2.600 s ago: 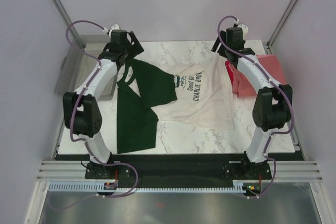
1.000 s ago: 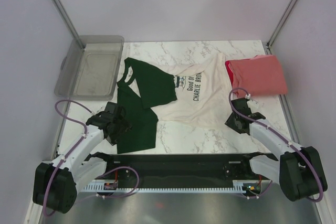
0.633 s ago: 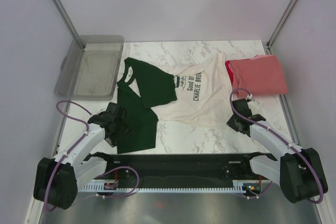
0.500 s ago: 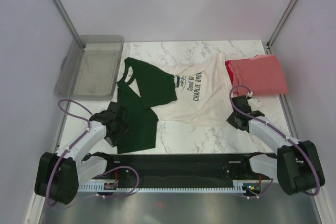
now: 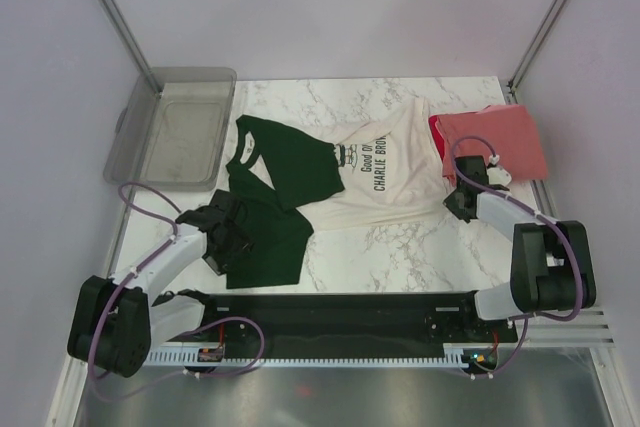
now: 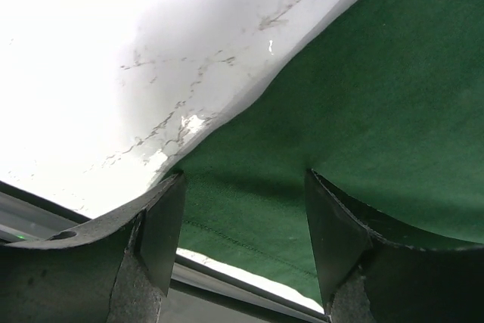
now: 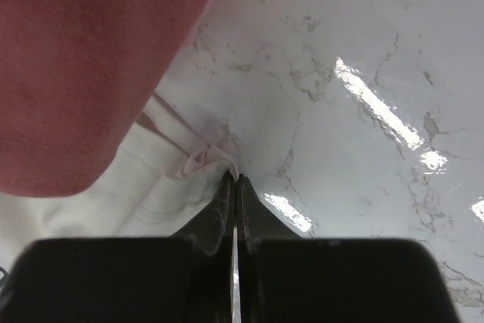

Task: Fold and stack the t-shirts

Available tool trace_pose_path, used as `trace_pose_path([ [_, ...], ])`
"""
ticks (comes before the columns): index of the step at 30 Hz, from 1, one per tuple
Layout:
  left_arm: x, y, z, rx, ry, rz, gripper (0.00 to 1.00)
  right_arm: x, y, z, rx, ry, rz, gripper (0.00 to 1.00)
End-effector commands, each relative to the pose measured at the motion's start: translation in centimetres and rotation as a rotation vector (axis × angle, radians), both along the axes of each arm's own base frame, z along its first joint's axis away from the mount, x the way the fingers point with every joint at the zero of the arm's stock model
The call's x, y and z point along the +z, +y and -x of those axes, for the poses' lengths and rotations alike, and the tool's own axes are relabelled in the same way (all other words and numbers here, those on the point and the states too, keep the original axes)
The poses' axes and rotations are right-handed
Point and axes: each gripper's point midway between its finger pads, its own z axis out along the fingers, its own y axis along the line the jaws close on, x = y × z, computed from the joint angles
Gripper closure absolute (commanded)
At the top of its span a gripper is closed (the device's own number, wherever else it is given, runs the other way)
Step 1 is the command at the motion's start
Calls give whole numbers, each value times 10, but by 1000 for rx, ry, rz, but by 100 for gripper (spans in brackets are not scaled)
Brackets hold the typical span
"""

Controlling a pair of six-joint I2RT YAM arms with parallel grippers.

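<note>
Top external: reads as early. Red shirt, seemingly folded, just beyond right gripper; cream shirt spread unfolded between both grippers. Left to do: fold it, stack the two. Right fingers pressed together, pinching cream hem at the tips. Left gripper spread astride its green edge, gripping nothing. Marble table ahead of right tips; bin beyond left fingers; plain walls.

Top external: fixed high and behind the rig, looking down and forward over the whole marble table. Left wrist: very close and low, over dark green cloth at the table's near-left edge. Right wrist: equally close, framing the cream hem and coral-red shirt. The top view shows both at far right.
</note>
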Motion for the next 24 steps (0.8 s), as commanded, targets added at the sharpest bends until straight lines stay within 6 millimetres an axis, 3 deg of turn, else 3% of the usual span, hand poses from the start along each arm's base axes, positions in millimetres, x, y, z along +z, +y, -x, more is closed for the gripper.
trace_pose_path([
  [1,5,-6,-18,-33,-50,3,30,8,-9,-8,-12,-25,40,100],
  [5,3,-8,-13,-54,-42,16,30,18,-15,1,-19,-59,70,88],
  [8,2,-9,-7,-63,-39,28,30,29,-18,5,-12,-90,85,65],
  [10,2,-9,-5,-65,-44,31,30,32,-16,9,6,-95,80,55],
  [18,7,-18,-5,-85,-49,70,37,18,1,31,77,-75,7,55],
  [24,13,-21,-4,-72,-56,84,34,7,10,41,112,-52,-37,55],
])
